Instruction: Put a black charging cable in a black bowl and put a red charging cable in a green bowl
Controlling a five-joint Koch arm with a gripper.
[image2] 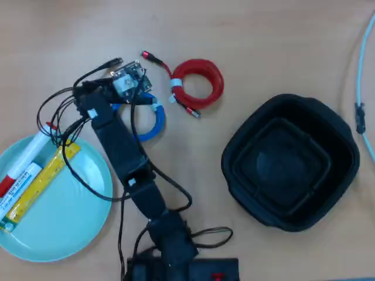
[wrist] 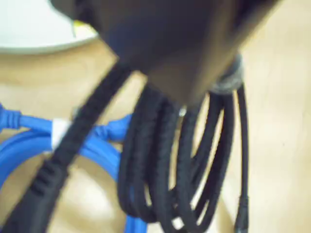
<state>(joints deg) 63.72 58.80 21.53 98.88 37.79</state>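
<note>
Black charging cable (wrist: pixel 189 160) hangs in loops from the gripper (wrist: pixel 194 94) in the wrist view, filling the lower middle of the frame, so the jaws are closed on the coil and hold it off the table. One thick strand with a dark plug runs down toward the lower left corner of that view, and a thin tail drops along the right side. In the overhead view the gripper (image2: pixel 130 88) sits in the upper left part of the frame, and the black cable cannot be told apart from the arm's own wires there.

Just beneath the gripper lies a blue cable (image2: pixel 153 123) in a coil with a white tie; the wrist view shows it (wrist: pixel 29 141) on the wooden table (wrist: pixel 282 145) behind the hanging loops.

To the right of the gripper in the overhead view, the red charging cable (image2: pixel 202 82) lies on the table in a round coil bound with a white tie, apart from both bowls.

At the lower left, the green bowl (image2: pixel 76 205) holds a marker (image2: pixel 23 161) and a yellow tube (image2: pixel 41 184). Across at the right middle stands the black bowl (image2: pixel 290 161), well apart from the gripper.
</note>
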